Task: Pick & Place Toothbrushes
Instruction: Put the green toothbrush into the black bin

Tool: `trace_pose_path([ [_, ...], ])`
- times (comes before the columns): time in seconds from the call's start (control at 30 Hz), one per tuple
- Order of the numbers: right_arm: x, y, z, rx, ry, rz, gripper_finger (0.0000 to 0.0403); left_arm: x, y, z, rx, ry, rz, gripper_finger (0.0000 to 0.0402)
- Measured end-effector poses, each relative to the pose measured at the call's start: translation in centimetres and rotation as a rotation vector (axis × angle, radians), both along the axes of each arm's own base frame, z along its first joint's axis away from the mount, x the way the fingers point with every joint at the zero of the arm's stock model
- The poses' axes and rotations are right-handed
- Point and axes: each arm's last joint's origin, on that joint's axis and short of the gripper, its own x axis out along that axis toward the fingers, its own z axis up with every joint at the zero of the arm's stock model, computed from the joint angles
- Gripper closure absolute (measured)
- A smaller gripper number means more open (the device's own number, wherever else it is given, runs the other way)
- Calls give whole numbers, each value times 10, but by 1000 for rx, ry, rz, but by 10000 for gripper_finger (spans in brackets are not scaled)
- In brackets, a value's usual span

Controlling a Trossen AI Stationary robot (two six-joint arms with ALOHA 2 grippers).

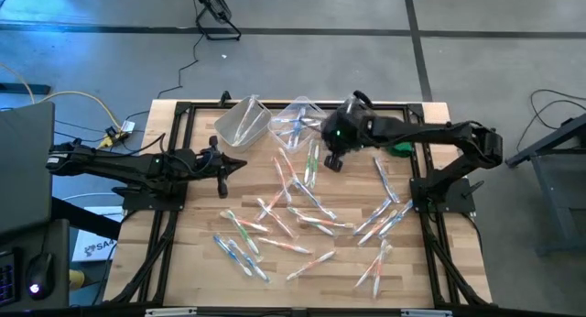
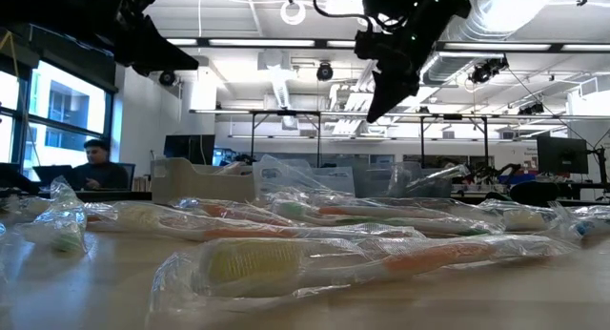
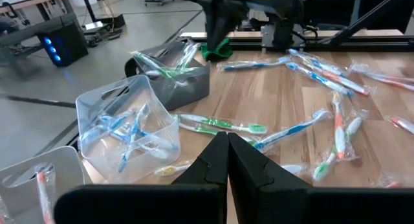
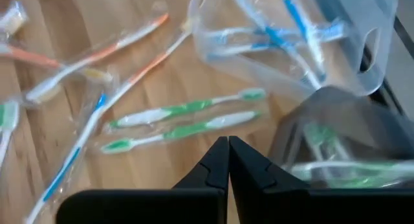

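Note:
Many wrapped toothbrushes [image 1: 302, 216] with orange, blue or green handles lie scattered flat on the wooden table [image 1: 183, 262]. My right gripper [image 4: 228, 146] is shut and empty. It hangs above two green toothbrushes [image 4: 187, 111] near the bins at the far edge, and it also shows in the high view [image 1: 334, 161] and the low view [image 2: 375, 113]. Its fingers slant downward. My left gripper [image 3: 228, 143] is shut and empty, and is held above the table's left side [image 1: 233, 166].
At the far edge stand a clear bin [image 3: 129, 130] with blue brushes, a grey bin [image 3: 174, 72] with green ones and a third bin [image 3: 39, 179] holding an orange one. A small green object [image 1: 401, 148] lies at the far right. A person [image 2: 95, 163] sits beyond the table.

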Motion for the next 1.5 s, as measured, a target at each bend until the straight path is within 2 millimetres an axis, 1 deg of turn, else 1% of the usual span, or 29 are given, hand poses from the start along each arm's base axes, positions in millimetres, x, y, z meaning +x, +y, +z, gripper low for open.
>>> trace_pose_path([
  [0.23,0,35,-16,-67,43,-62,400,0,0,0,-1,0,-2,402],
  [0.47,-1,61,-25,22,15,-134,401,0,0,0,0,0,-3,402],
  [0.6,2,75,-23,58,-62,-209,401,0,0,0,0,0,-3,402],
  [0.73,7,90,-19,78,-180,-300,401,0,0,0,-1,0,-4,402],
  [0.9,9,103,-15,92,-315,-440,401,0,0,0,-1,0,-4,402],
  [1.03,8,108,-12,47,-409,-561,401,0,0,0,-1,0,-4,402],
  [1.17,9,105,-11,22,-493,-665,401,0,0,0,-1,0,-4,402],
  [1.4,12,97,-11,25,-509,-691,398,0,0,0,-1,2,-4,402],
  [1.5,12,92,-12,30,-509,-709,381,0,0,0,-1,1,-4,402],
])
